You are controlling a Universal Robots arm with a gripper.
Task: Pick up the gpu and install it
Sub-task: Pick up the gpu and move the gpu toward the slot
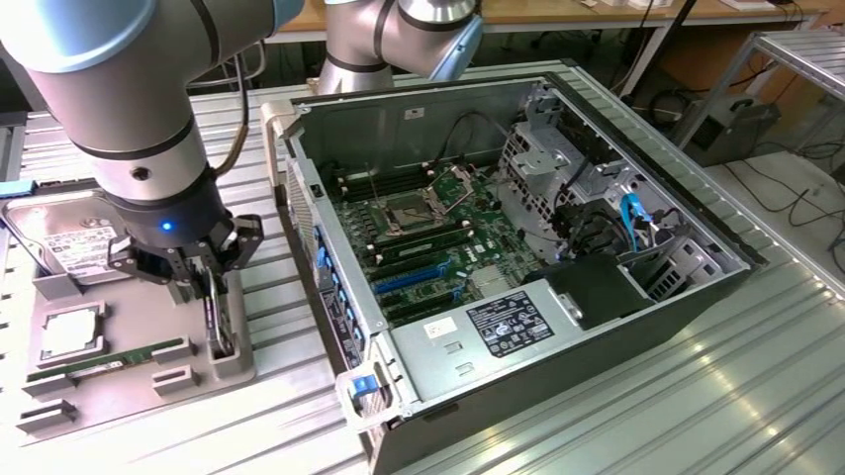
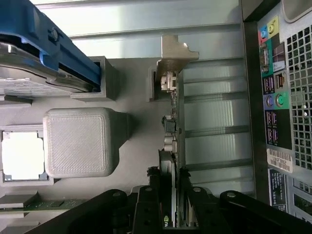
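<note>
"What lay nearest in the exterior view?"

"A grey holder tray on the ribbed metal table, out at eight o'clock. A narrow RAM stick stood on edge in it, and a CPU sat just beyond, nearer nine."

"And the gpu?"

"It stood on edge in the slot along the tray's side closest to the computer case, at about eight o'clock from frame centre. The gripper was down over it from above, narrowed onto the card. In the wrist view one black finger sat against each face of the board, which showed edge-on, with its silver bracket at the end away from the gripper. The card was seated in the tray, not lifted."

"Farther back?"

"A hard drive with a white label lay at nine o'clock, partly behind the arm. The case ran from centre toward three o'clock, its side off and the motherboard exposed. At twelve o'clock stood the arm's base."
</note>
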